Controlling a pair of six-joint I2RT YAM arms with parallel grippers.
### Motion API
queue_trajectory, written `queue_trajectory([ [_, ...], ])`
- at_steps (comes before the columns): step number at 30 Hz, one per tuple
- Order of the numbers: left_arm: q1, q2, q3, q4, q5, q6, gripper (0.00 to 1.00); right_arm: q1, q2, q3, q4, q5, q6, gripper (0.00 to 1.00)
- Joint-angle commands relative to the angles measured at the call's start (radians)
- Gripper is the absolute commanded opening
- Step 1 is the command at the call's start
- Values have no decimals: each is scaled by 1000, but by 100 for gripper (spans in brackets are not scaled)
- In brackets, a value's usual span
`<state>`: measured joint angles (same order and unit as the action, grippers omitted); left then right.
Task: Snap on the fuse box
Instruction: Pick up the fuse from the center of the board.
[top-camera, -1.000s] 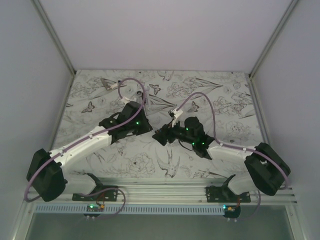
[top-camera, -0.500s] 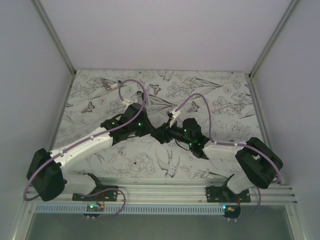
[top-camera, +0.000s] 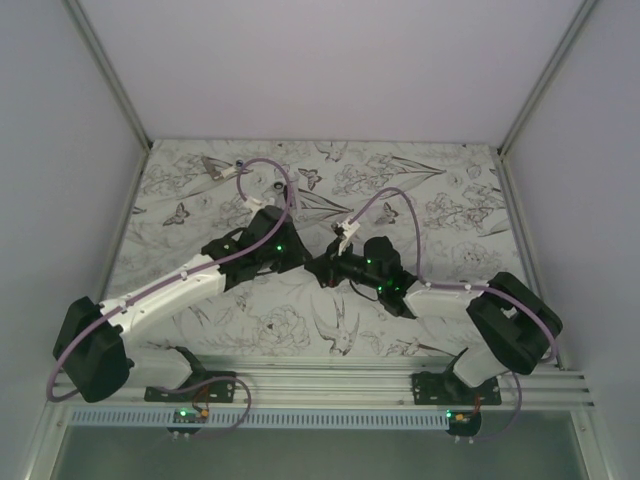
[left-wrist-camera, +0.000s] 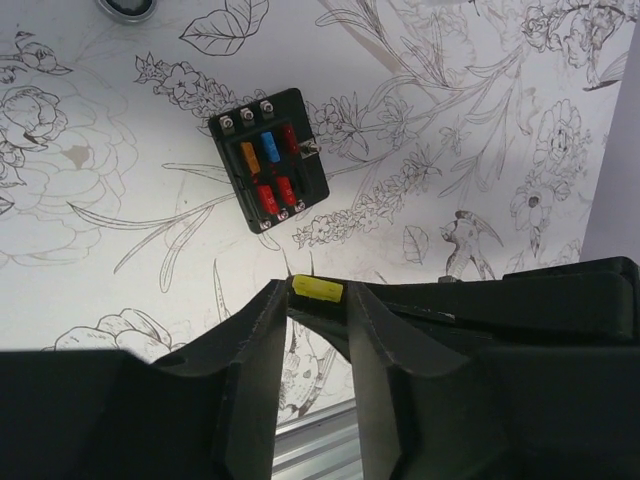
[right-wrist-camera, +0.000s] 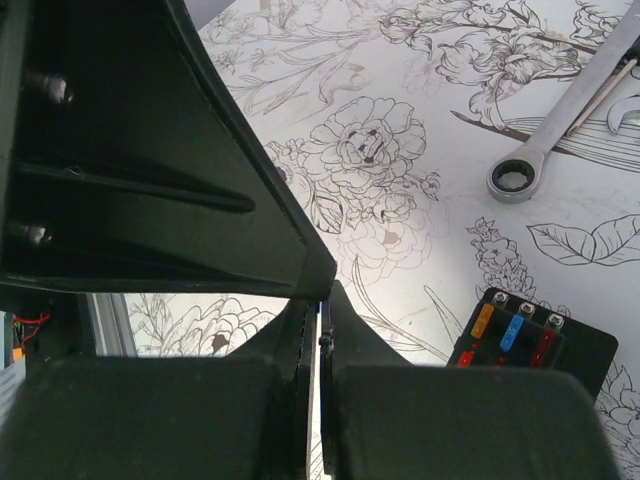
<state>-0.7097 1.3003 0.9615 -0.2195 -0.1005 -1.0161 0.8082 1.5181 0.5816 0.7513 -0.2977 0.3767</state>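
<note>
The fuse box (left-wrist-camera: 268, 160) is a small black box with orange, blue and red fuses in its top face. It lies flat on the flower-printed table and also shows at the lower right of the right wrist view (right-wrist-camera: 530, 345). In the top view the arms hide it. Both grippers meet above the table's middle. My left gripper (left-wrist-camera: 317, 292) stands slightly open, a yellow fuse (left-wrist-camera: 318, 289) between its tips with a sliver of gap on each side. My right gripper (right-wrist-camera: 322, 292) is shut, and its black tip reaches under that fuse (left-wrist-camera: 330, 330).
A steel ring spanner (right-wrist-camera: 560, 130) lies on the table beyond the fuse box. A metal ring (left-wrist-camera: 125, 6) sits at the far edge of the left wrist view. An aluminium rail (top-camera: 330, 375) runs along the near table edge, and grey walls close in three sides.
The right gripper moved only slightly beside the left one, and its jaws went from wide to shut. The left jaws widened a little.
</note>
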Motion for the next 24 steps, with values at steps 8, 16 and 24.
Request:
queue_trajectory([
  [8, 8, -173, 13, -8, 113, 425, 55, -62, -62, 59, -101, -276, -115, 0],
  [16, 34, -279, -9, -13, 383, 739, 54, -141, -139, 164, -364, -609, -238, 0],
  [24, 33, -254, 10, -6, 546, 822, 46, -157, -216, 261, -633, -722, -397, 0],
])
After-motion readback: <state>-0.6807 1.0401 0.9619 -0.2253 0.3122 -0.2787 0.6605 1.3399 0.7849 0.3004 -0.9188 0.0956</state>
